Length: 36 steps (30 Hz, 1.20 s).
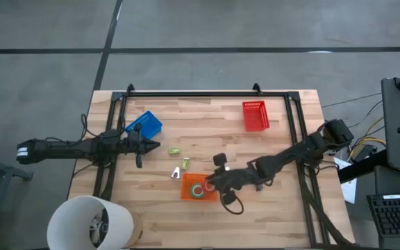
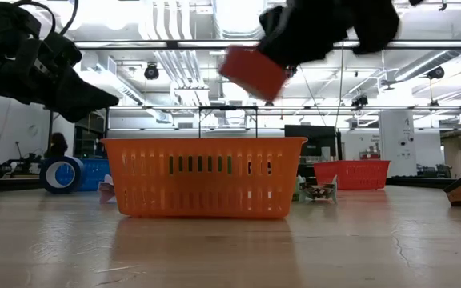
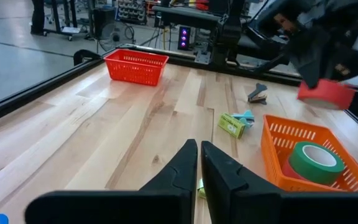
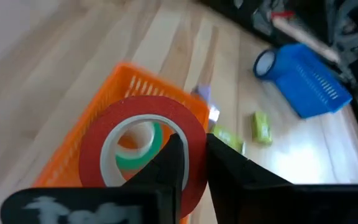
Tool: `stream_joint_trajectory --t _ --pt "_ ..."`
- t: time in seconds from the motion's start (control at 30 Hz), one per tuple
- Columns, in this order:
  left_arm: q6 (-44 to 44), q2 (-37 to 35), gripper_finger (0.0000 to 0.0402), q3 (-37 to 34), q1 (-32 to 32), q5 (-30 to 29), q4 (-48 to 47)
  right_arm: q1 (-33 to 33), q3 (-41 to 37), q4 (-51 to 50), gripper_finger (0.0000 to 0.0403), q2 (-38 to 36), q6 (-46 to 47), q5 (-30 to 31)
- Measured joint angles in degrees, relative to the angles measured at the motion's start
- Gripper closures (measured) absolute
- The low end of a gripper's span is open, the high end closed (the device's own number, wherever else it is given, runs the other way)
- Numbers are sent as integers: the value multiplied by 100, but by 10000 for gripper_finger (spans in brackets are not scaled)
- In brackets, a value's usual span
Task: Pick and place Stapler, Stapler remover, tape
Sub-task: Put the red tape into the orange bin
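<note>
Right gripper [image 4: 188, 163] clamped on red ring-shaped tape roll [image 4: 143, 146], held above orange slotted plastic basket [image 2: 204, 178]. Green tape roll [image 3: 316, 163] inside basket. Left gripper [image 3: 199, 167] pinched together, empty, near blue basket [image 1: 144, 126]. Pale wooden plank tabletop [image 1: 207, 114]; workshop beyond, bright ceiling strip lights [image 2: 238, 16].

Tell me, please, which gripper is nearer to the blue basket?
The left. The left gripper, shut, sits just beside the blue basket. The right gripper holds a red tape roll over the orange basket, farther away.
</note>
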Motion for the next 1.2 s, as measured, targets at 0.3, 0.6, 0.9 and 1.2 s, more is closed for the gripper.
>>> stream_joint_trajectory --t 0.3,0.6,0.9,1.2 --pt "0 11 377 0 4 0 -72 0 -35 202 350 340 -176 -66" --pt "2 11 378 0 3 0 -70 0 -18 315 349 491 -104 -66" --pt "2 11 378 0 -2 0 -71 0 -18 466 341 575 -140 -175" --pt "2 11 378 1 0 0 -71 -4 -18 499 266 575 -148 -139"
